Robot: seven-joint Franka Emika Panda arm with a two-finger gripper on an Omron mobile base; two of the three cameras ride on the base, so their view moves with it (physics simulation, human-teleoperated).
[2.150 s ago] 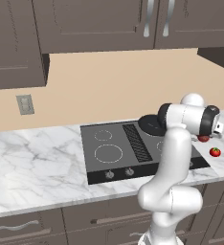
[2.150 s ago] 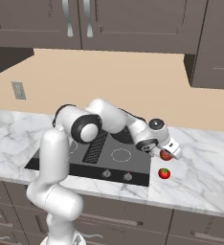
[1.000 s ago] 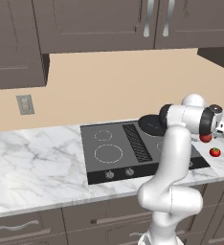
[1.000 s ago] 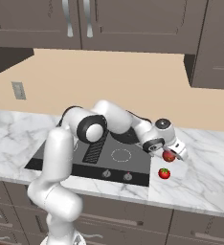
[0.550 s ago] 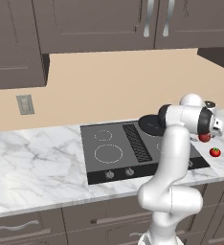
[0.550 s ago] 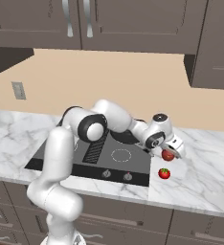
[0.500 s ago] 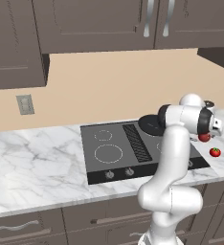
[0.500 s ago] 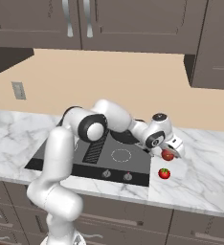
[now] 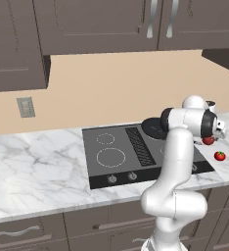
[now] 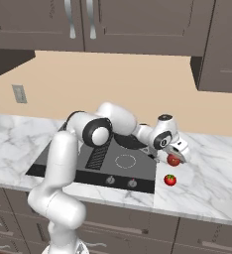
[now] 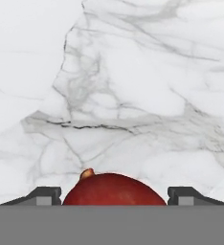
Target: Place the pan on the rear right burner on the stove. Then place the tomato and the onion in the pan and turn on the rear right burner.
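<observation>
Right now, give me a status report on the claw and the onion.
Claw open, straddling the onion over the marble counter. Tomato on the counter nearby. Pan on the stove. Nothing in the way.

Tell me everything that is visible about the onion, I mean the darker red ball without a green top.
The onion is a small, smooth, dull dark red ball with a little tan nub on its top. In the hand view it sits between the two dark fingertips of the gripper, over white marble counter. The base views show it at the gripper's tip, to the right of the stove and beyond the tomato. Whether it rests on the counter or is lifted cannot be told.
</observation>
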